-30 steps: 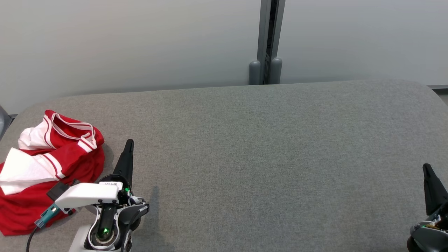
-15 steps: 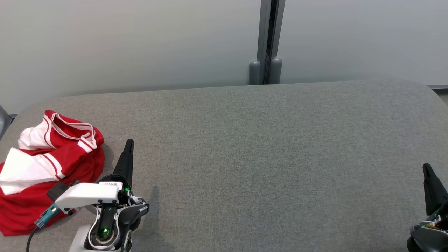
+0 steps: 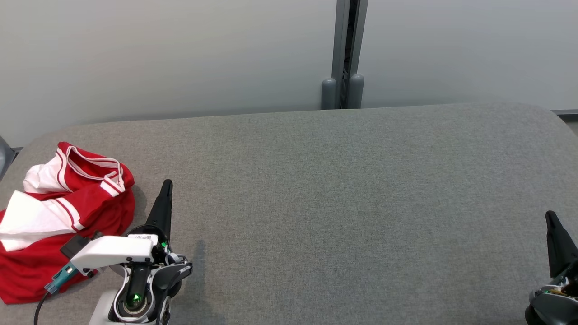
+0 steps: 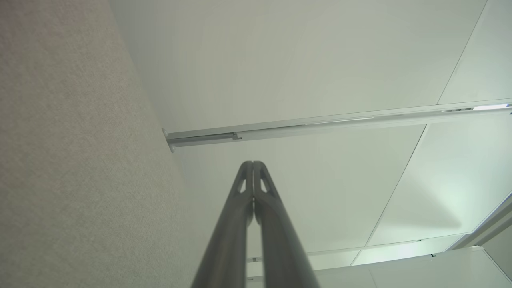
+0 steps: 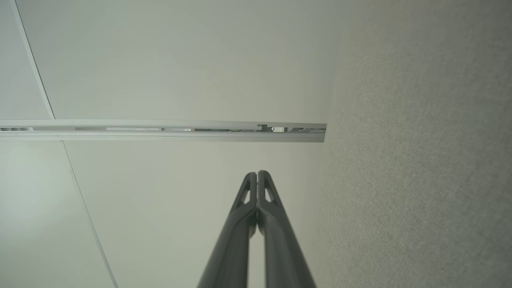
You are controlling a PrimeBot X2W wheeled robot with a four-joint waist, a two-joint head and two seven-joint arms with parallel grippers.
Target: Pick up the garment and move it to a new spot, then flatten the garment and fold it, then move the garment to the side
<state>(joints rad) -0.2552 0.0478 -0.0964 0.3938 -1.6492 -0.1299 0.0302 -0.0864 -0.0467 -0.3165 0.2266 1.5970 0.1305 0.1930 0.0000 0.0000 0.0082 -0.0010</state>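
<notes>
Hands: left hand (image 3: pixel 166 184) and right hand (image 3: pixel 550 215) both pressed together, empty.
Risk: reaching closed would shove the crumpled garment (image 3: pixel 63 216) off the table (image 3: pixel 316 203).

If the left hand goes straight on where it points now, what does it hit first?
Nothing nearby: the left hand points past the garment, over the table; probably the wall first.

Garment (image 3: pixel 63 216) on table (image 3: pixel 338 203), far left
</notes>
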